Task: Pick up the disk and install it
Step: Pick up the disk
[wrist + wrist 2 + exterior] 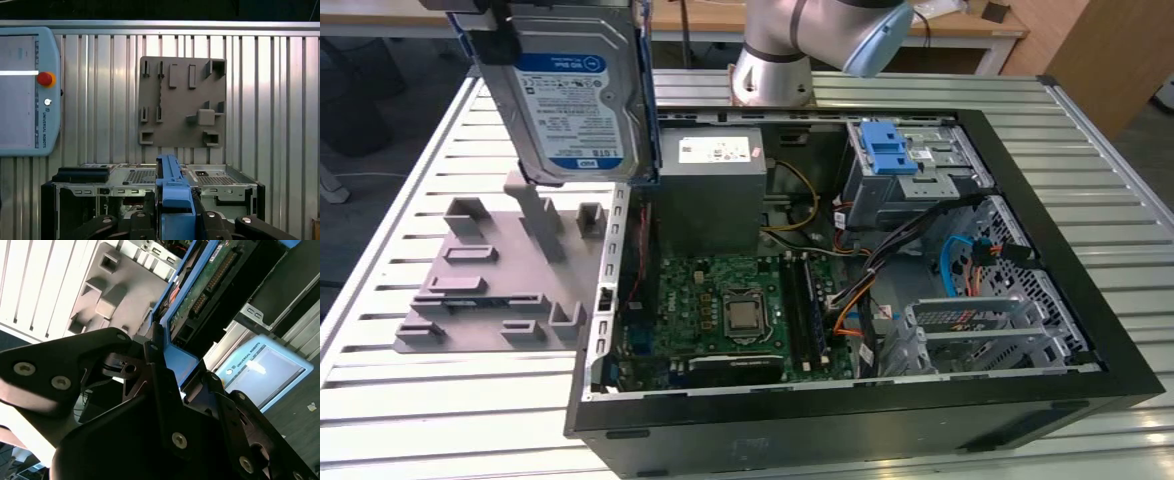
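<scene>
**One disk [580,90] aloft, install not yet done**

One gripper [172,212] grips the disk by its blue carrier bracket [172,185] and holds it upright above the grey fixture plate [494,270], on the exterior view's left of the open computer case [854,425]. The pick-up looks complete. Seating the disk would likely call for squaring the carrier with a bay inside the case. The disk is silver-grey metal with a white-and-blue label, and a green circuit board [200,295] covers its back.
</scene>
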